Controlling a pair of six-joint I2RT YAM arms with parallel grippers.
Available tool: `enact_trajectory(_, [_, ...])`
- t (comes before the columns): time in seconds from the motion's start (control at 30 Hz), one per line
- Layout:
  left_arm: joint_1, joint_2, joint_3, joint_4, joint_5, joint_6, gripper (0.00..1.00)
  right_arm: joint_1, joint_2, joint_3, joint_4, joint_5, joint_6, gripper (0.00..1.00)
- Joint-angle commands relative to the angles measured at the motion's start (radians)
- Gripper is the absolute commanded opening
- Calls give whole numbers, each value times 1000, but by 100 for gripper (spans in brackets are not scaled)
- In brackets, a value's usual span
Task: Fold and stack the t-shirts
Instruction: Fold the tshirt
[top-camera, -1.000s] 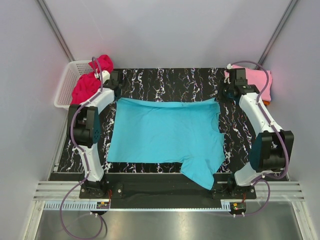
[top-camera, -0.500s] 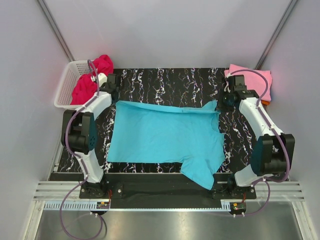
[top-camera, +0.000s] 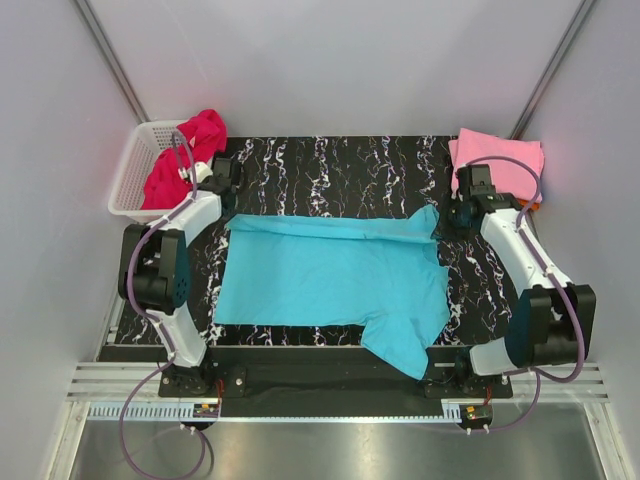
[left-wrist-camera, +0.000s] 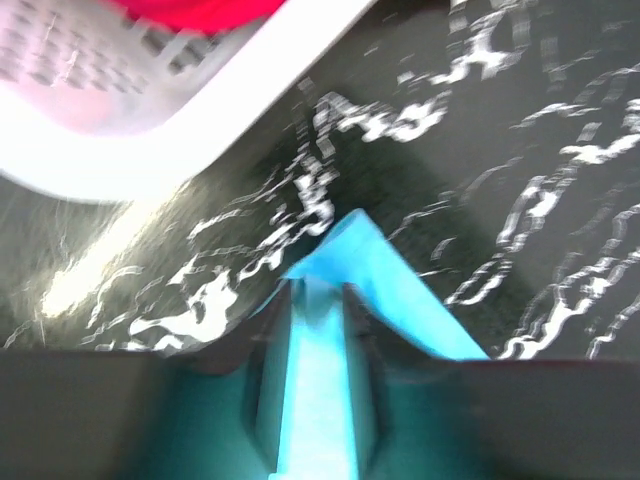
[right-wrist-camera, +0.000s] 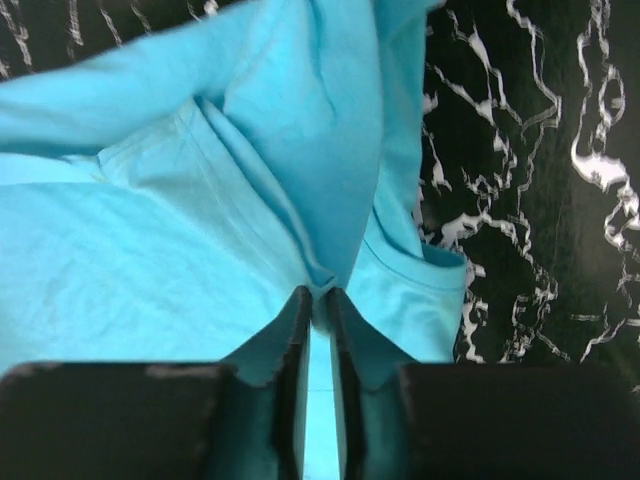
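A turquoise t-shirt (top-camera: 330, 280) lies spread on the black marbled table, its far edge folded over into a band. My left gripper (top-camera: 226, 195) is at the shirt's far left corner. In the left wrist view (left-wrist-camera: 318, 290) its jaws stand apart, with the cloth corner (left-wrist-camera: 400, 290) lying loose between and past them. My right gripper (top-camera: 452, 212) is at the far right corner. In the right wrist view (right-wrist-camera: 318, 295) its jaws are nearly together, and a puckered fold of the shirt (right-wrist-camera: 150, 250) is caught at their tips. A magenta-red t-shirt (top-camera: 180, 160) sits in the basket. A folded pink t-shirt (top-camera: 510, 160) lies at the far right.
The white lattice basket (top-camera: 125, 185) stands at the far left corner, its rim (left-wrist-camera: 200, 120) close to my left gripper. A sleeve of the turquoise shirt hangs over the table's near edge (top-camera: 400, 355). A bit of orange cloth (top-camera: 535, 205) shows under the pink shirt.
The shirt's far edge, held up taut before, has come down toward me, but its right end is still held up by my right gripper. Both grippers lowered with it, and the left jaws have parted.
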Motion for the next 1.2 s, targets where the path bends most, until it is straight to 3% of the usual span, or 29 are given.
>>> enact_trajectory(0.0, [5,-46,-36,-75,-51,-77,36,2,-73,-49,-41,46,56,22])
enact_trajectory(0.03, [5,-54,-48,-79,-53,-97,39,2,-88,-64,-36,53,64,33])
enact_trajectory(0.07, [5,-65,-62,-83,-56,-108,47,2,-104,-89,-33,67,73,37])
enact_trajectory(0.2, [2,-91,-78,-77,-30,-96,58,2,-148,-100,-8,81,88,38])
enact_trajectory(0.53, [-11,-23,21,-25,109,38,58,4,-44,-65,55,-9,87,34])
enact_trajectory(0.73, [-11,59,90,-23,163,44,58,2,20,-48,84,-19,76,32])
enact_trajectory(1.17, [-11,168,156,-51,93,27,53,2,77,-55,114,-14,62,30])
